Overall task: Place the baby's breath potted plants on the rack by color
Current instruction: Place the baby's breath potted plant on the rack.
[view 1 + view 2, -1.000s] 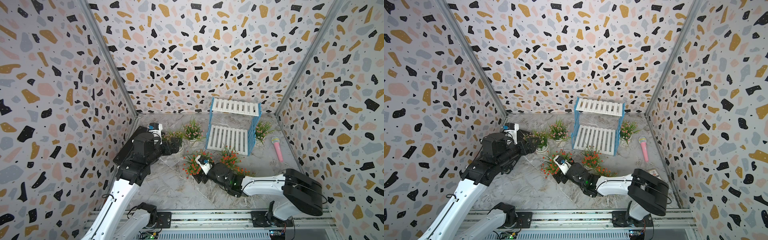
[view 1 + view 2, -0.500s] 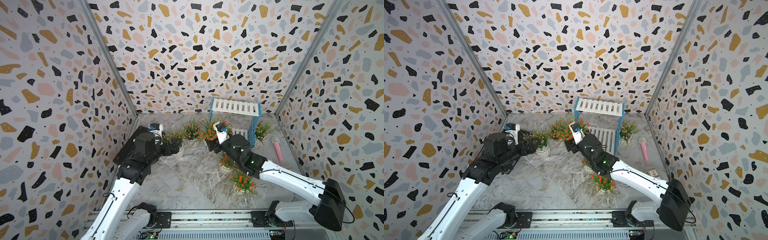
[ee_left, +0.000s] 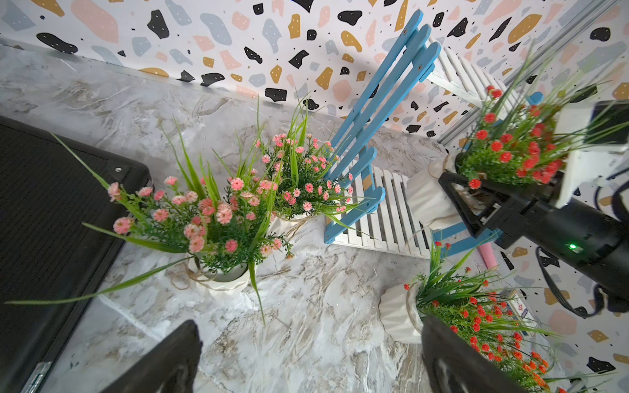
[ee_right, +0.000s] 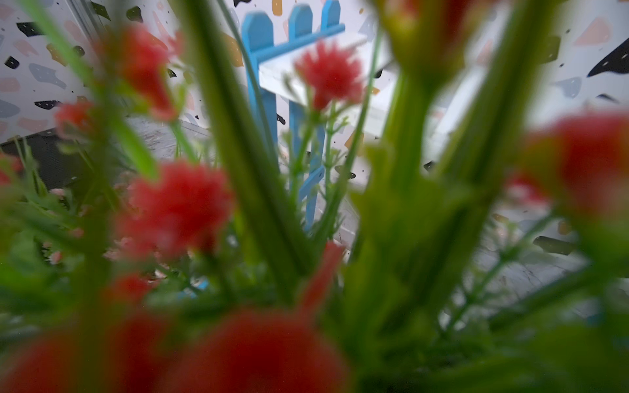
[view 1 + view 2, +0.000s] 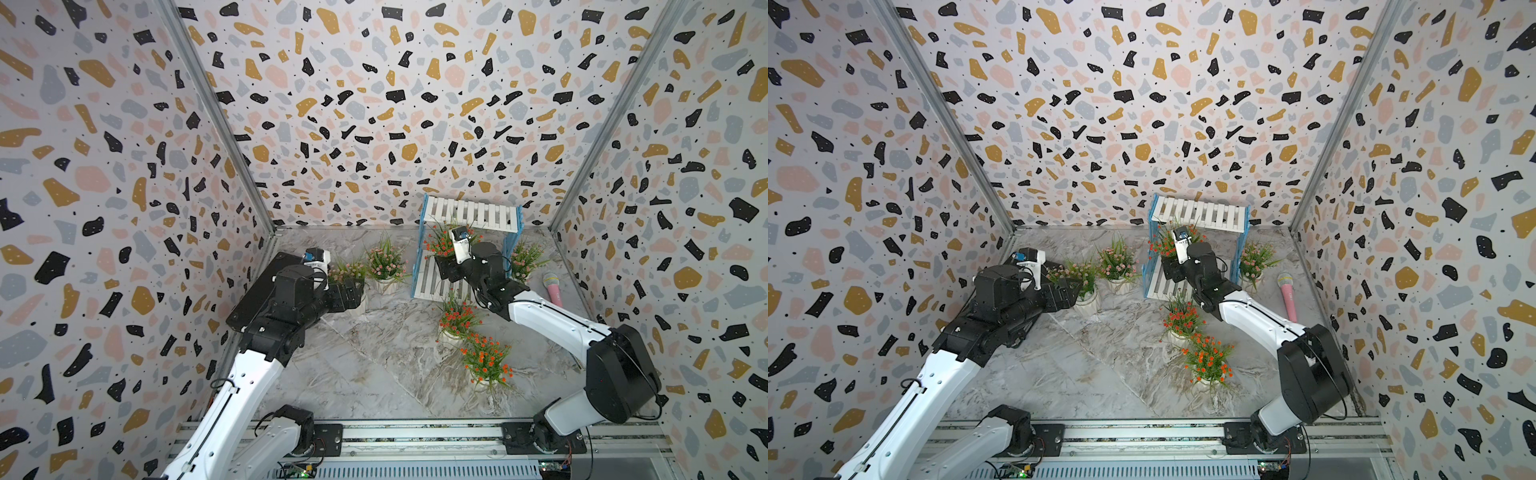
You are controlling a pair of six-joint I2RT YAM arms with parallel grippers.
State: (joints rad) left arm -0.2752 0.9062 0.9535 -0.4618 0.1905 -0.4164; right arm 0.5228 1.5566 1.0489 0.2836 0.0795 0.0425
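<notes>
My right gripper [image 5: 445, 267] is shut on the white pot [image 3: 423, 195] of an orange-red baby's breath plant [image 5: 439, 244]. It holds the plant just over the lower white tier of the rack [image 5: 473, 212], near its left blue frame. Red blossoms [image 4: 183, 204] fill the right wrist view and hide the jaws. Two more orange-red plants [image 5: 457, 318] [image 5: 485, 362] stand on the floor in front of the rack. Pink plants stand left of the rack [image 5: 347, 271] [image 5: 384, 261] and at its right side [image 5: 524, 257]. My left gripper [image 5: 353, 291] is open and empty, close beside the nearest pink plant [image 3: 211, 217].
A flat black case [image 5: 266, 286] lies along the left wall under my left arm. A pink microphone [image 5: 552, 287] lies on the floor by the right wall. Patterned walls close in the marble floor on three sides.
My right arm has carried an orange-red plant from the front middle of the floor back and up to the rack's lower tier. The left arm has stayed put, open.
</notes>
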